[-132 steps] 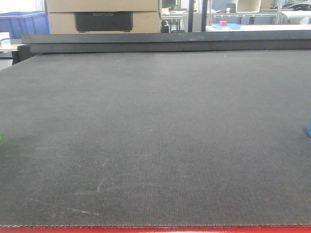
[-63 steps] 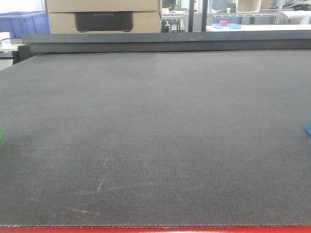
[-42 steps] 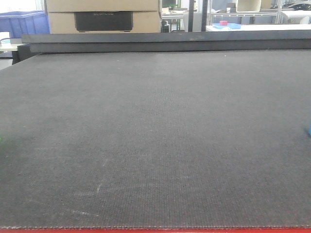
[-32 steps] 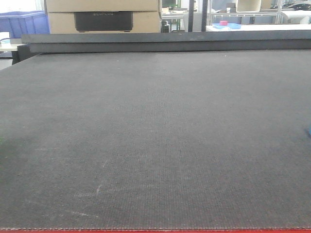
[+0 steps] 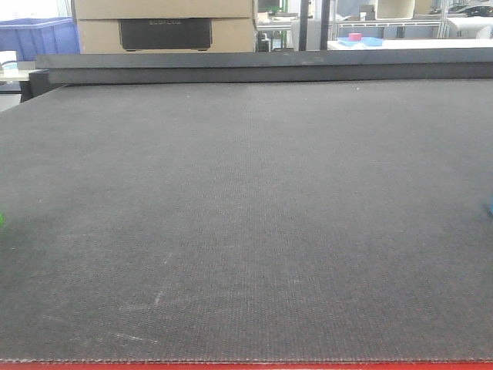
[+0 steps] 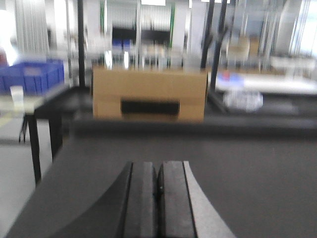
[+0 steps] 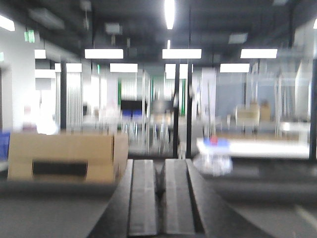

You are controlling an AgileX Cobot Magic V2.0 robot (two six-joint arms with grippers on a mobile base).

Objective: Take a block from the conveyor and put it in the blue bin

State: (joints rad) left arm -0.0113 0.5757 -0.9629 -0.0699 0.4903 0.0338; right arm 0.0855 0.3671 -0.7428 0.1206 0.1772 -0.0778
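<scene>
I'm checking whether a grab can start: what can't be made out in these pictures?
- Green sliver on the conveyor, front view: cut off by the picture's left edge; whether it is a block is unclear.
- Blue sliver, front view: cut off by the right edge, likewise.
- Blue bin, front view: far, cut by the left edge; its inside unseen.
- Wrist views: blurred; beyond the left fingers and right fingers, only large things read.

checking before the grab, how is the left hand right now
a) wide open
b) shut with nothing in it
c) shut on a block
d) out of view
b: in the left wrist view the left hand has its two fingers pressed together, with no block between them and only the dark conveyor ahead.
</scene>
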